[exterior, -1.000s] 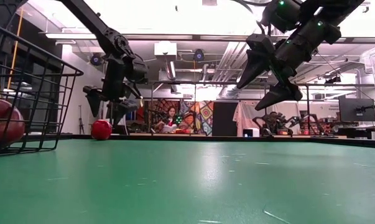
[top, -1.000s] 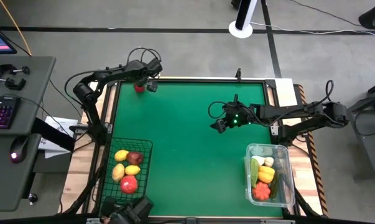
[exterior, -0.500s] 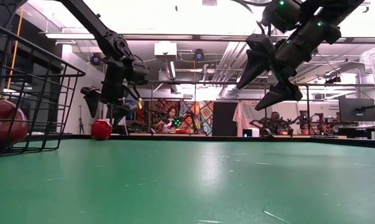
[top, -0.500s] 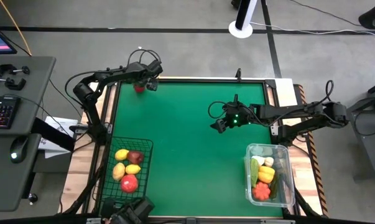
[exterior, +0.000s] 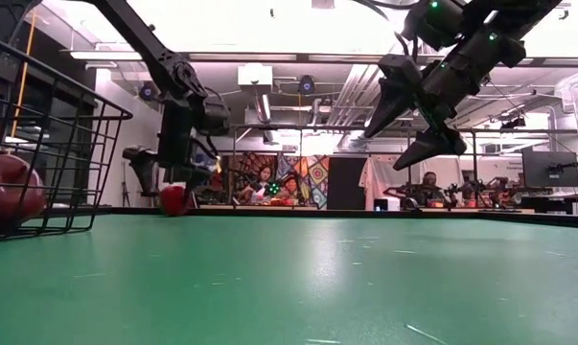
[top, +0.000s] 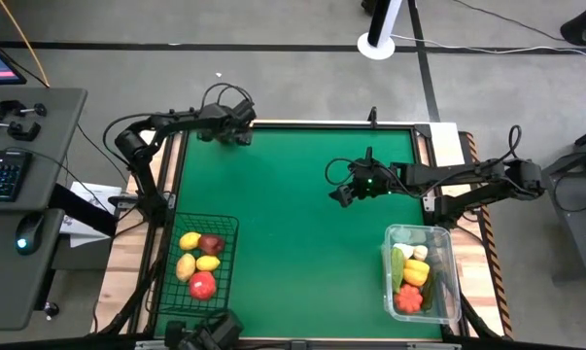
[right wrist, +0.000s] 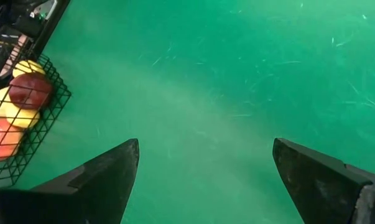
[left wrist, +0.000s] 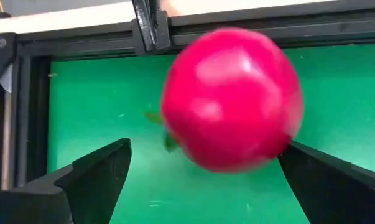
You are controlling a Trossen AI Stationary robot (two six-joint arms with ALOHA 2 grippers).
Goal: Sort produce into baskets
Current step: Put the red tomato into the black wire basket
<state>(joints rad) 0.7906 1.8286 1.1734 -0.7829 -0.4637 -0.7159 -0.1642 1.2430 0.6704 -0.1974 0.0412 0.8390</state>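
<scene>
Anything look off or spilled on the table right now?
Nothing spilled. One red fruit sits alone at the far left corner of the mat, outside both the wire basket and the clear basket. The open left gripper straddles it; the open right gripper hovers mid-table.

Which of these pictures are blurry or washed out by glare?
Left wrist view: the red fruit is smeared and soft-edged. Low view: ceiling lights blow out the top, leaving both arms silhouetted. Right wrist view: a pale sheen crosses the green mat.
</scene>
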